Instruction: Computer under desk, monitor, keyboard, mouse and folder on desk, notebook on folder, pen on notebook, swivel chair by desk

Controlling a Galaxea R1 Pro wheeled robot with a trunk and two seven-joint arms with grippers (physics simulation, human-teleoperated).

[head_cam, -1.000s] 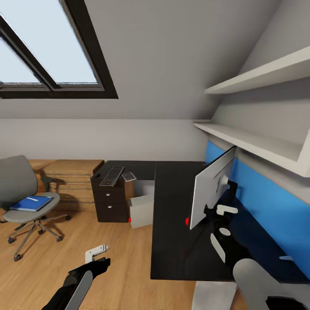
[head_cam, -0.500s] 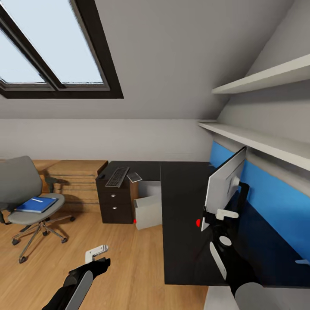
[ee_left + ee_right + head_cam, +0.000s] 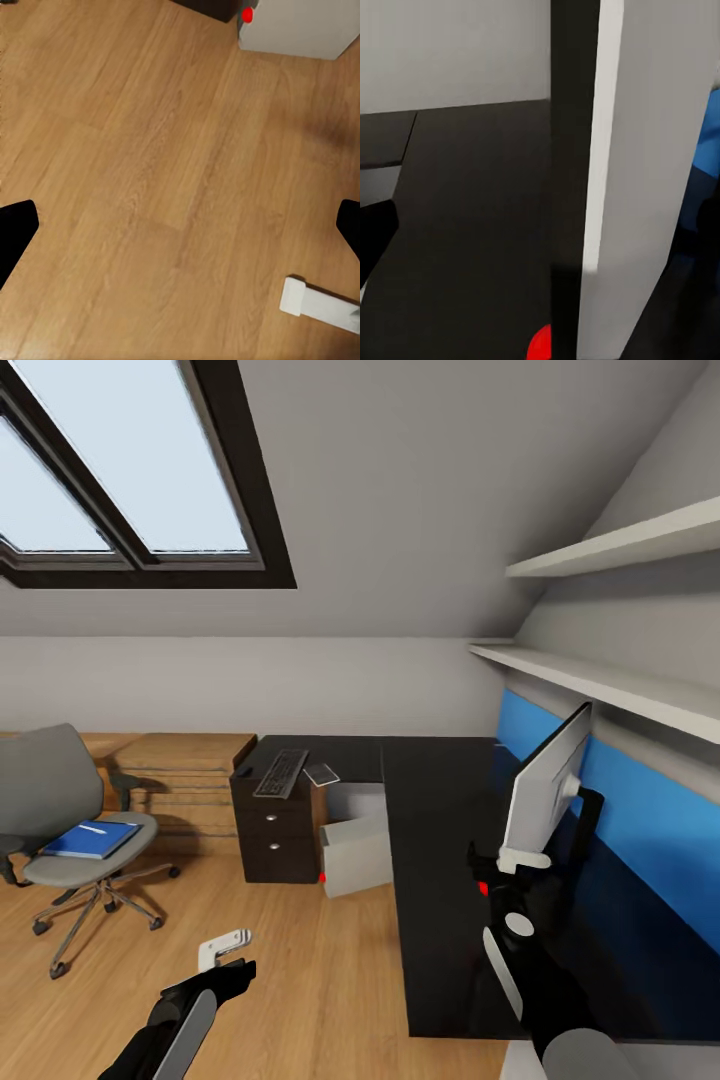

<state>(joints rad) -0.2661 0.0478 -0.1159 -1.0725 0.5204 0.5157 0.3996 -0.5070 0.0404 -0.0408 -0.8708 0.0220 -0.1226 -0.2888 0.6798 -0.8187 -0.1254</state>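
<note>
Monitor (image 3: 545, 790), rigid and top-heavy, stands on the table (image 3: 440, 840), right pincer (image 3: 510, 857) open around its lower edge; left pincer (image 3: 222, 948) open, empty.

desk (image 3: 440, 830): I see monitor (image 3: 545, 785), keyboard (image 3: 281, 772) on top | swivel chair (image 3: 60, 820): blue folder (image 3: 90, 839) on seat | floor (image 3: 300, 980): computer (image 3: 355, 854) beside desk drawers

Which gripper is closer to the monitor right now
Right. The right gripper is at the monitor lower edge on the desk; the left gripper hangs over the floor, well away.
</note>
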